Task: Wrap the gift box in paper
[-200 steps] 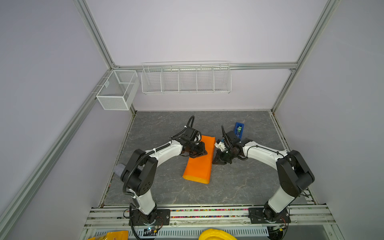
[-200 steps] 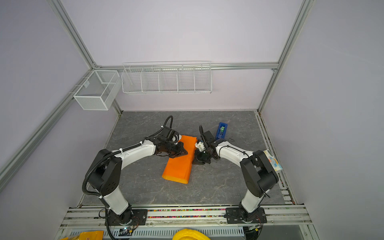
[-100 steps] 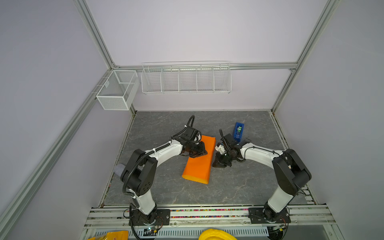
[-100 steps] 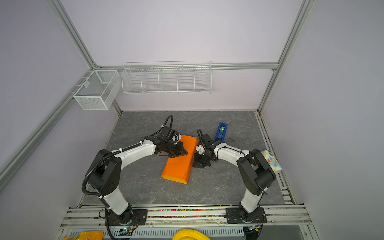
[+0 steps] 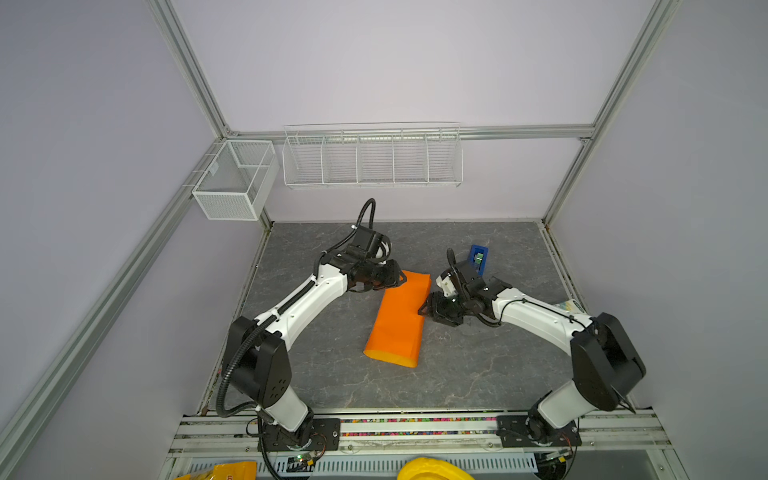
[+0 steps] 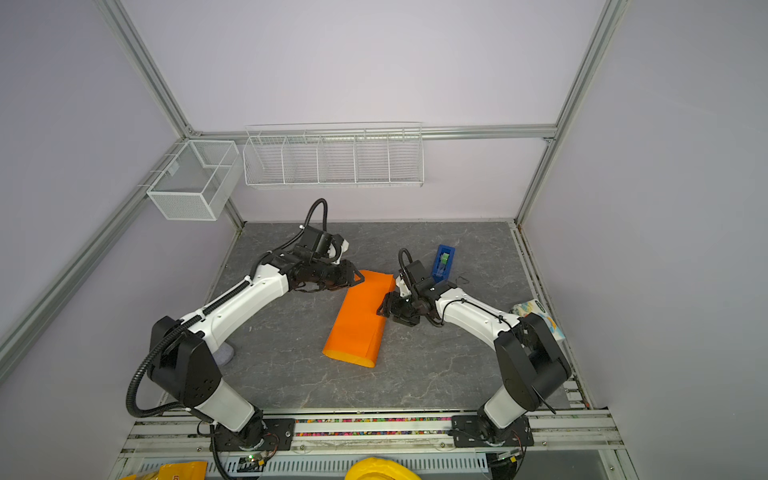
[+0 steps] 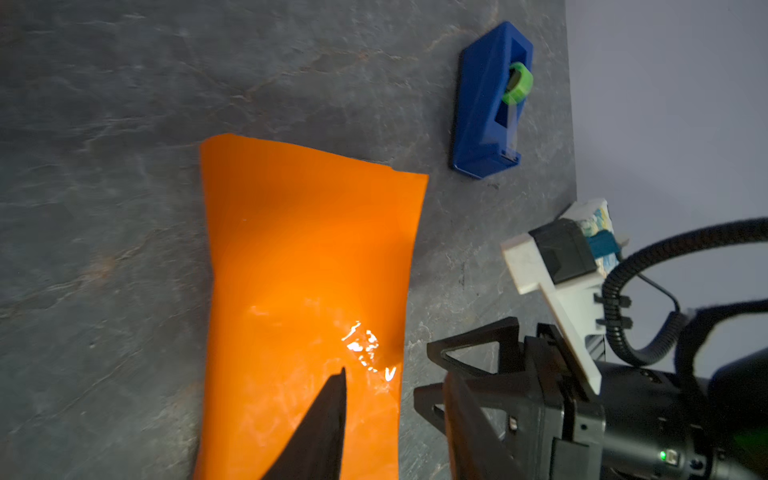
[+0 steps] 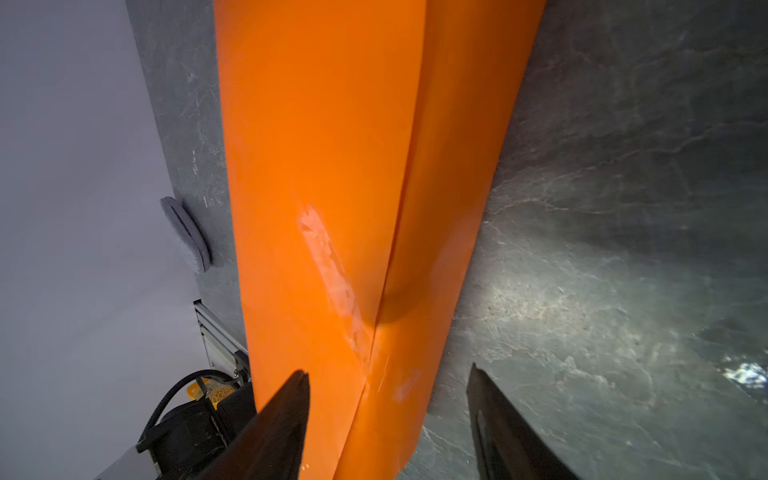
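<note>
The left arm [image 5: 316, 295] and right arm [image 5: 536, 318] have glossy white link shells between bulky black joint housings, ending in black, pointed triangular fingers [image 8: 286, 419]. A ribbed black cable [image 5: 226, 374] loops along the left arm; a thin black wire [image 5: 540, 305] crosses the right arm's shell.

A robot lab cell: aluminium frame [image 5: 201, 91], wire baskets [image 5: 372, 156].

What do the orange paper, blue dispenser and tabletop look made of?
Paper: thin glossy sheet, paper or film; it bends in soft curves and glares. Dispenser: blue moulded plastic, satin; crisp edges, even colour. Tabletop: grey veined stone look, low sheen; possibly a printed mat.
</note>
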Motion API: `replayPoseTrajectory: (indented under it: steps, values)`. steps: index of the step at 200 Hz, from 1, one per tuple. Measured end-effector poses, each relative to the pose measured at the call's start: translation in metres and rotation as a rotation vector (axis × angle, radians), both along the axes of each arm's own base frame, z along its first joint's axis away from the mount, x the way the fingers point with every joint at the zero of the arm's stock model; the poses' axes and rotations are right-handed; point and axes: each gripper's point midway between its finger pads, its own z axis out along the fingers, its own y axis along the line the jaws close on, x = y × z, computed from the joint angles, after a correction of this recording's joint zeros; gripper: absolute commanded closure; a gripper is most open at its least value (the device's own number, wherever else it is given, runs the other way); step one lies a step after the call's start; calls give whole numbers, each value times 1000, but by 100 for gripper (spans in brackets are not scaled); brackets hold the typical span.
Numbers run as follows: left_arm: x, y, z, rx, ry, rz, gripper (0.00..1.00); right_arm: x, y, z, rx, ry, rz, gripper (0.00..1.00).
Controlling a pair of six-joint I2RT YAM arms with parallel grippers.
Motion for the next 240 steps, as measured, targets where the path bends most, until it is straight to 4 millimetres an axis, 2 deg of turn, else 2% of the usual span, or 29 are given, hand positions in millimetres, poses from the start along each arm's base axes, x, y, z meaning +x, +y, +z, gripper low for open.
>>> replayPoseTrajectory:
  steps: [13,30,49,76,104,131,182,240]
  values:
    - [1,20,-14,33,14,24,47,1,4,-10,-13,16,1,39]
    - [-6,35,-39,73,55,23,44,1,7,-23,-31,45,3,47]
    - [-19,42,-62,109,95,-2,43,5,11,-19,-21,30,12,57]
    - [-28,46,-75,132,110,-25,42,11,8,-17,-29,7,14,65]
    - [-28,47,-82,136,103,-30,42,19,-1,-17,-34,-3,4,67]
    - [-27,39,-91,102,107,-39,42,29,-13,-16,-46,-13,-7,67]
    - [-20,7,-101,17,115,-69,45,46,-32,-15,-76,-42,16,67]
    - [16,-17,-95,-29,86,-48,56,82,-28,-13,-64,-75,49,71]
